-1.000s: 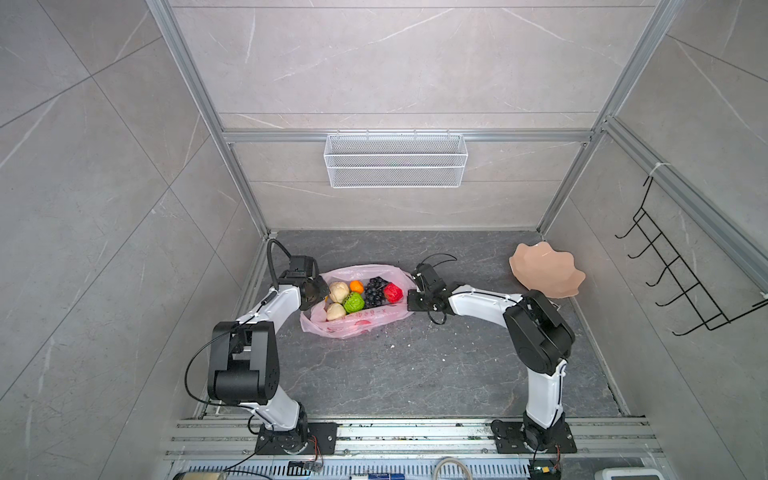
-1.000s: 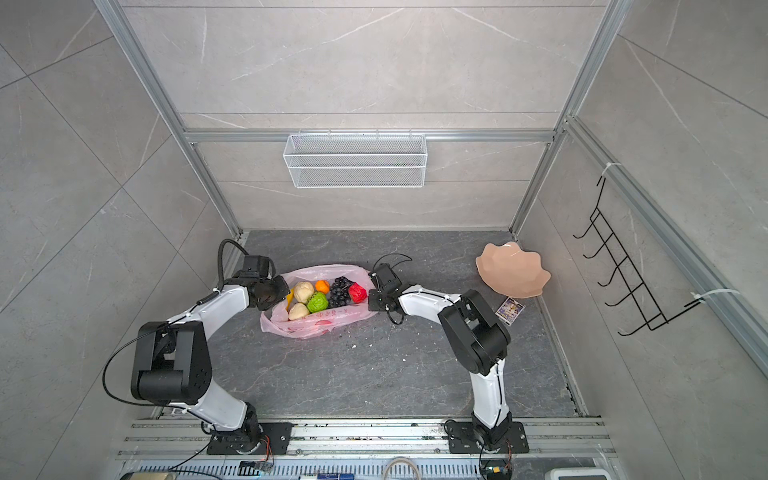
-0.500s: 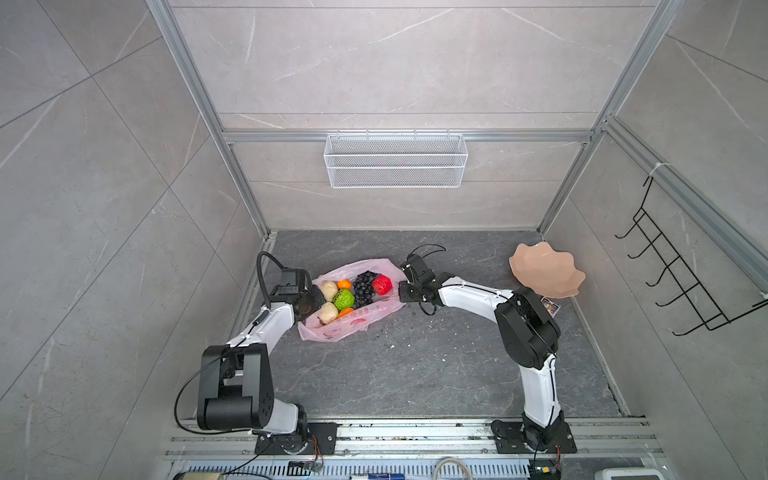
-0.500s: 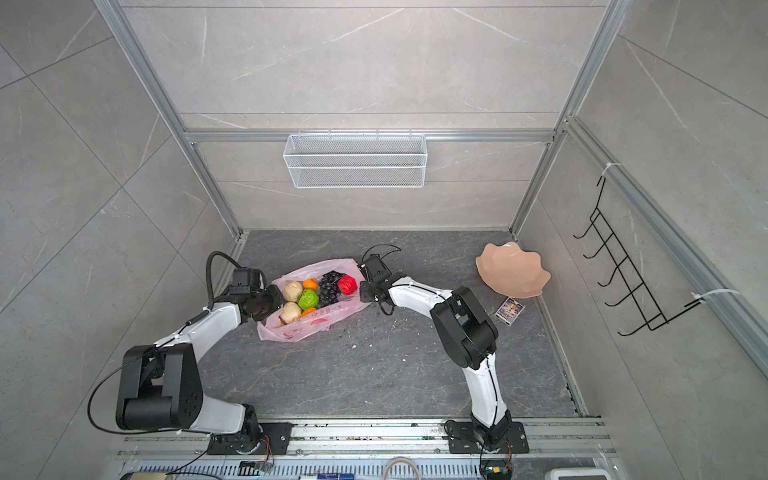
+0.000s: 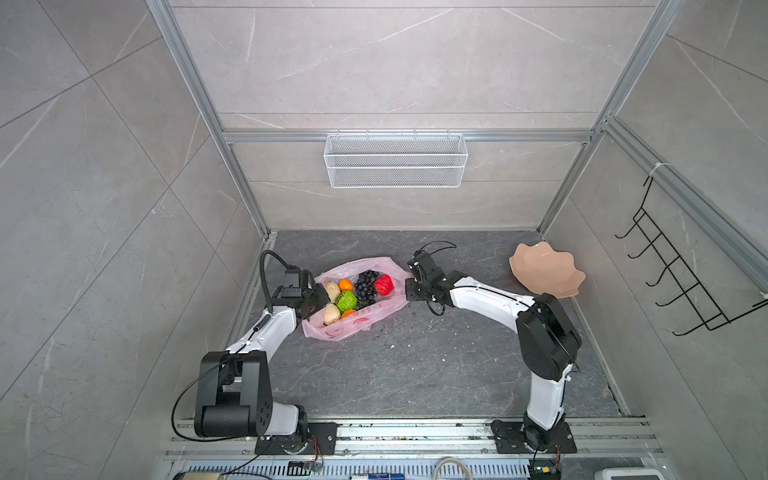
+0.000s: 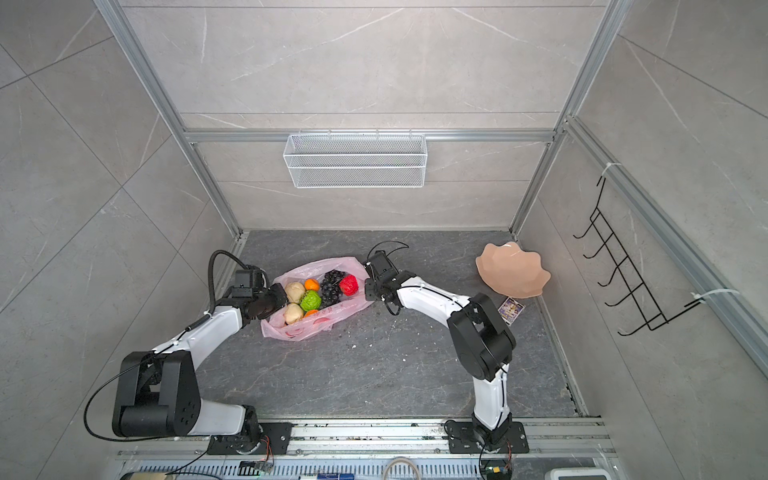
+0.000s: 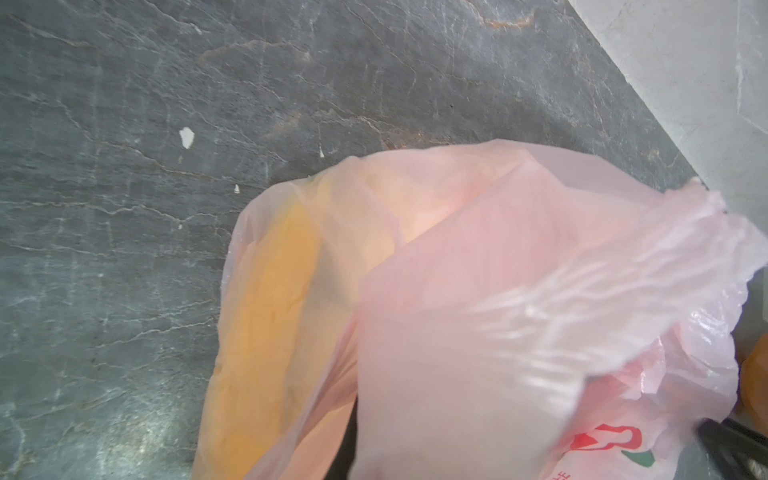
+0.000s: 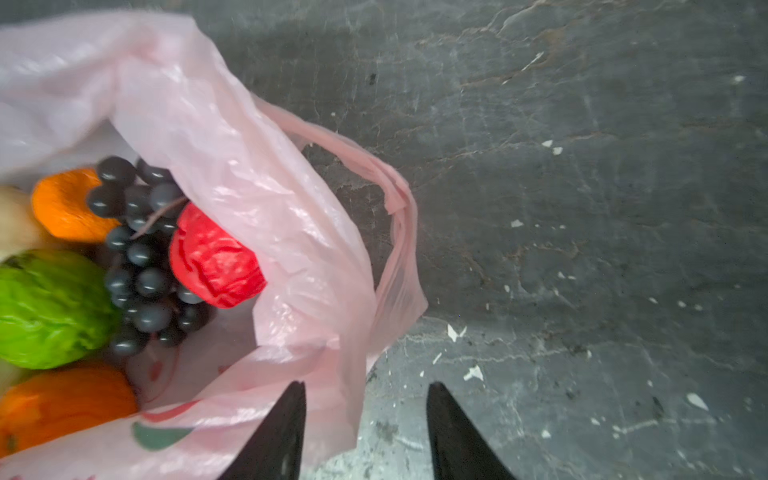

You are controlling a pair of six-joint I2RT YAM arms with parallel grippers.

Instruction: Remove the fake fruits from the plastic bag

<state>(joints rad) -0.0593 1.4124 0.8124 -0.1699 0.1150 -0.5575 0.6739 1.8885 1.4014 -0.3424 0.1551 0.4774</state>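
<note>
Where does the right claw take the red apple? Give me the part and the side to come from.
Probably grip the red apple across its rounded middle, from above, through the open mouth of the plastic bag nearest the right claw. It lies uppermost at that edge of the pile, partly covered by film, with only the grape bunch against its far flank.

No word or number could be read. The thin translucent pink plastic bag [image 5: 365,266] bore red printed marks [image 5: 358,321] on its near side. The left wrist view showed a red curled logo with a green patch [image 7: 611,442] and the tops of red characters cut by the frame edge, illegible. A small printed card [image 6: 512,309] lay just near of the peach wavy-edged dish [image 6: 513,270], its purple picture too small to make out.
</note>
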